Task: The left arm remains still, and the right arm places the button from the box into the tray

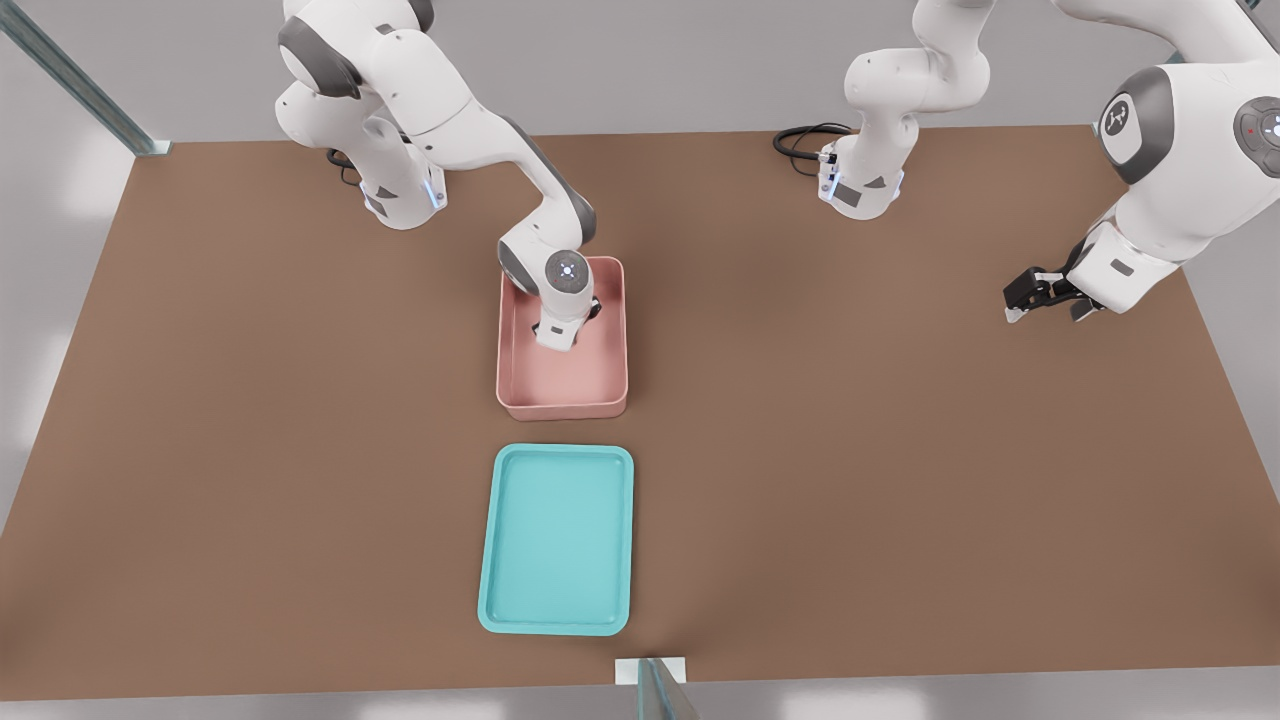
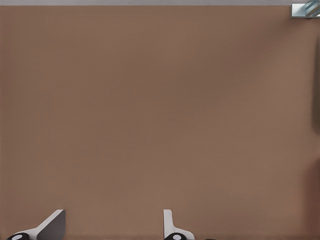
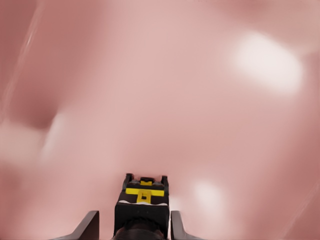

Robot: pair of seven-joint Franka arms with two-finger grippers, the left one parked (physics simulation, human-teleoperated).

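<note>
- Your right arm point(image 1: 470, 120) reaches from the far edge of the counter point(image 1: 900, 450) down into the box point(image 1: 612, 385), its lit wrist cap facing the front camera.
- Your pincer point(image 3: 134, 225) is inside the box, low over its pink floor; in the front view the wrist hides it, so you only see it from the right wrist camera.
- In that wrist view the two fingers point(image 3: 86, 225) stand on either side of the button point(image 3: 142, 207), with the button's black body filling the gap between them.
- The fingers sit just beside the body. You cannot tell from these views whether they press on it or stand slightly clear.
- You cannot tell either whether the button rests on the box floor or is lifted off it.
- The button shows its black blocky body with yellow on its upper face; it is not visible in the front view.
- The box sits near the middle of the counter, long side running away from the front camera.
- The tray point(image 1: 500, 600) lies flat on the counter just nearer the front camera than the box, in line with it, with a strip of bare counter between the two.
- Nothing lies in the tray.
</note>
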